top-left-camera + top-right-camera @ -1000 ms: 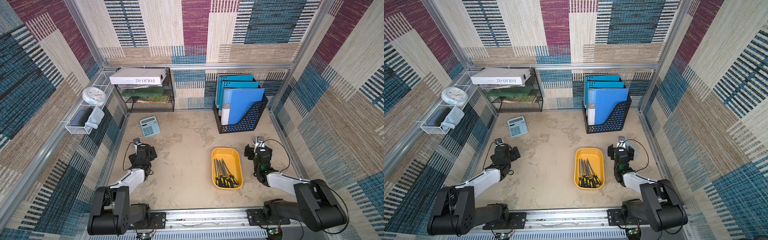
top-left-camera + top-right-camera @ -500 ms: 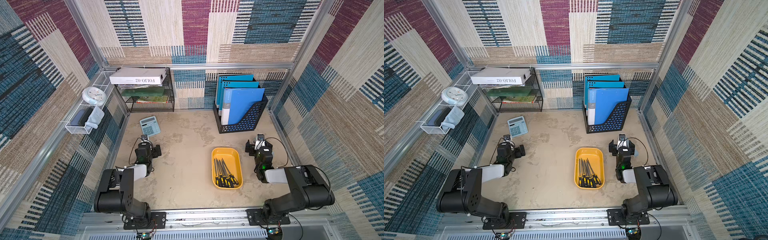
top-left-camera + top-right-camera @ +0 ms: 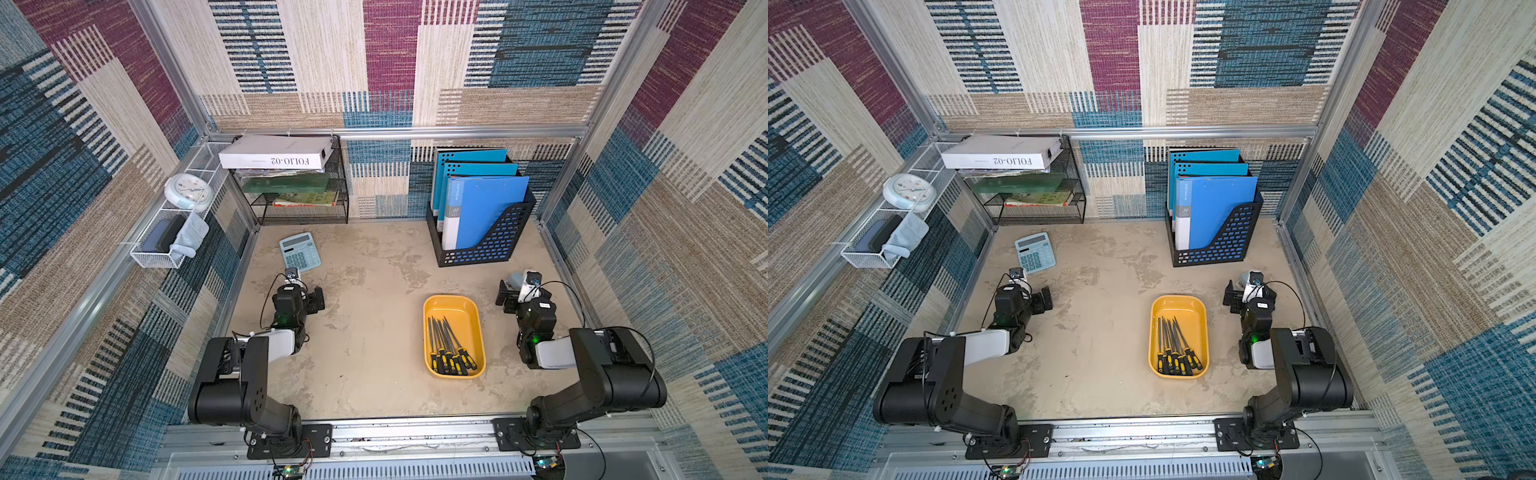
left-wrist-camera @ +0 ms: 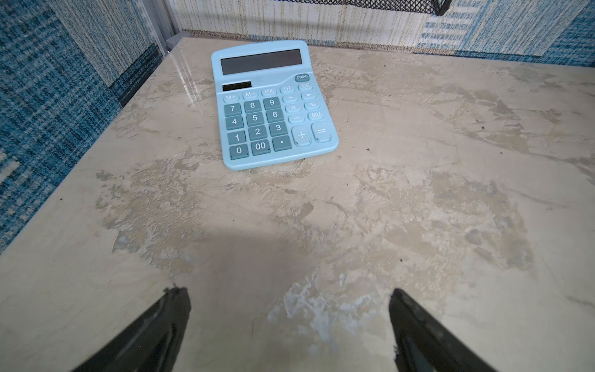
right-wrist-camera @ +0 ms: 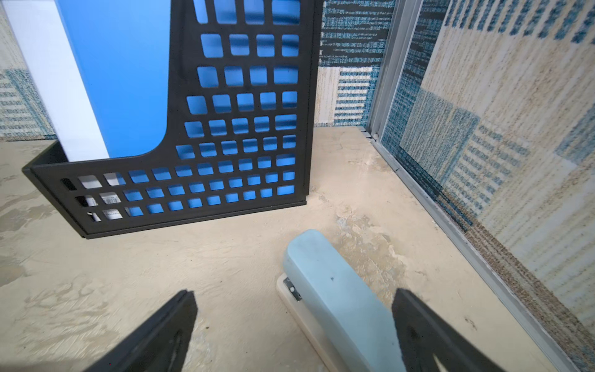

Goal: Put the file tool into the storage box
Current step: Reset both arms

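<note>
1. The left claw [image 4: 288, 291] stands wide open, low over the bare table top [image 4: 322, 225]. Only its two black fingertips show in the left wrist view; the rest is cut off at the frame edge.
2. Ahead of it, well apart, lies a pale blue calculator [image 4: 273, 106], keys up and display dark.
3. The right claw [image 5: 294, 292] is spread just as wide and grips nothing. A pale blue stapler [image 5: 335, 290] lies under the gap, close to one finger. Its near end runs out of frame, and whether finger and stapler touch cannot be told.
4. Beyond the stapler stands a black perforated folder holder [image 5: 241, 135] with blue folders [image 5: 128, 80] inside, their tops cut off.
5. In both top views the yellow-orange tray [image 3: 453, 307] sits on the table between the two arms, nearer the right one and apart from both claws.
6. A bundle of files [image 3: 449, 345] lies inside the tray. Their black-and-yellow handles are bunched at the end nearest the arm bases, and the blades fan toward the far end. They overlap, so their number is hard to make out.
7. In the far left corner a black mesh rack [image 3: 303, 208] holds a white box and papers, the lower shelves partly hidden.
</note>
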Motion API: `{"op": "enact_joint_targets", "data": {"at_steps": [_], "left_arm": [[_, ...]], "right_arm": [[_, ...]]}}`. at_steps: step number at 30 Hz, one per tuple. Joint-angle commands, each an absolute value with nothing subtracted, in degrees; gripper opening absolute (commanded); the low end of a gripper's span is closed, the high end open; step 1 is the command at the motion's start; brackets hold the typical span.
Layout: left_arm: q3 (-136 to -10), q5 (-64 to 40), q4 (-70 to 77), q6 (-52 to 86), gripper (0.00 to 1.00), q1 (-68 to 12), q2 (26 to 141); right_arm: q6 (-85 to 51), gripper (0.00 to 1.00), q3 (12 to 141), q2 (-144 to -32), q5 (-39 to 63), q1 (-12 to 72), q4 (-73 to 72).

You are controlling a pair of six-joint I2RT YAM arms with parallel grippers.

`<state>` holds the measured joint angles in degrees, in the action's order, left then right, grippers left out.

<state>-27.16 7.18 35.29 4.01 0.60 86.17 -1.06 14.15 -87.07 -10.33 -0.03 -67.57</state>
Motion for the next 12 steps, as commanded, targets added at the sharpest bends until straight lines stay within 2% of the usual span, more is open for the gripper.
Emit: {"op": "enact_joint_targets", "data": {"at_steps": [1, 12], "left_arm": [[-27.5, 7.4, 36.7, 3.3, 0.99, 0.6, 86.2], [-28.3, 8.6, 35.7, 2.5, 1.00, -0.3, 86.6]], "right_arm": [[-1.7, 1.00, 14.2, -86.9, -10.0, 0.0, -69.5], [-1.8, 0.99, 14.3, -87.0, -9.8, -0.2, -69.4]]}}
